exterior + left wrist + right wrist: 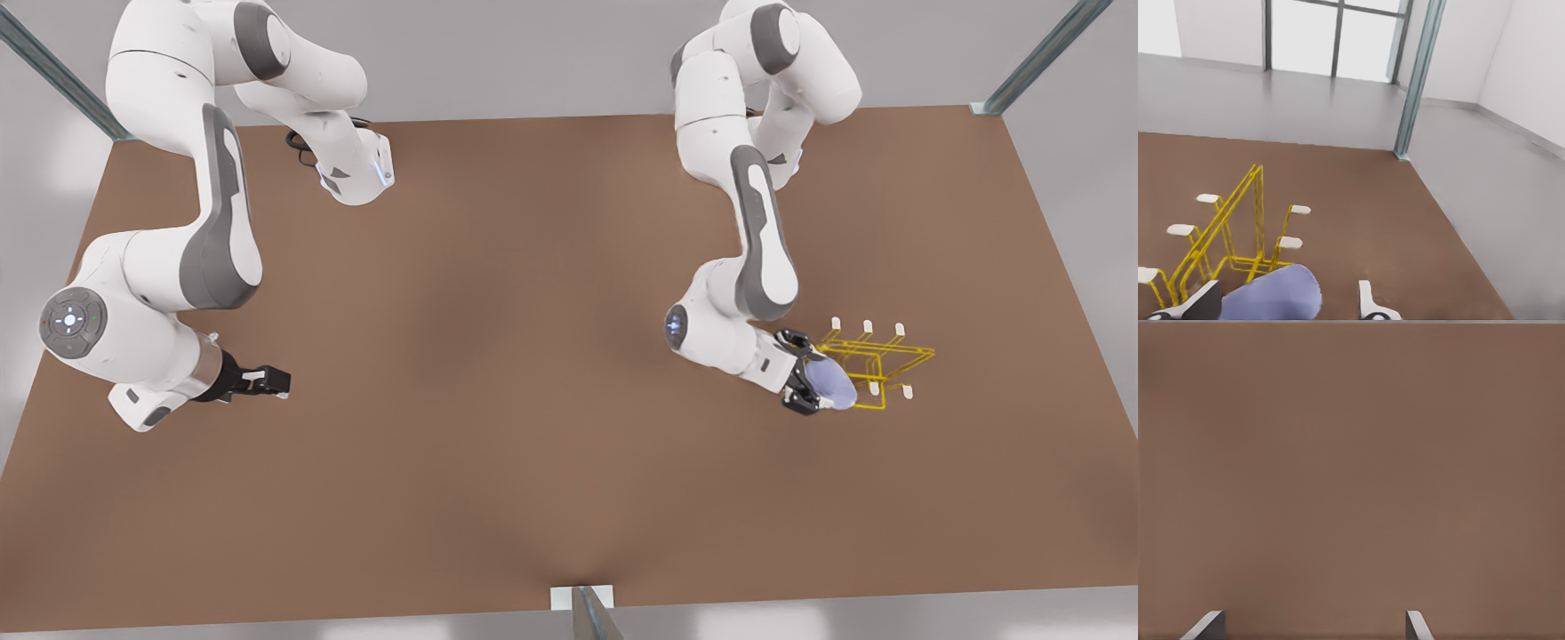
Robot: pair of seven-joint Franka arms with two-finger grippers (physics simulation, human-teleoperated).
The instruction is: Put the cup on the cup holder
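Observation:
The pale lavender-blue cup (836, 384) lies tilted at the near corner of the yellow wire cup holder (878, 356), on the front view's right. My left gripper (805, 373) stands around it, open. In the left wrist view the cup (1271, 293) rests against one finger (1201, 301), and a gap separates it from the other finger. The cup holder (1259, 213) and its white-tipped pegs rise just beyond the cup. My right gripper (280, 380) waits open over bare table on the front view's left, its fingertips (1208, 623) holding nothing.
The brown table (533, 356) stretches wide between the two arms. Metal frame posts (1040, 58) stand at its far corners, and another post (587, 613) at the middle of the near edge. The table's edge (1405, 157) runs well beyond the rack.

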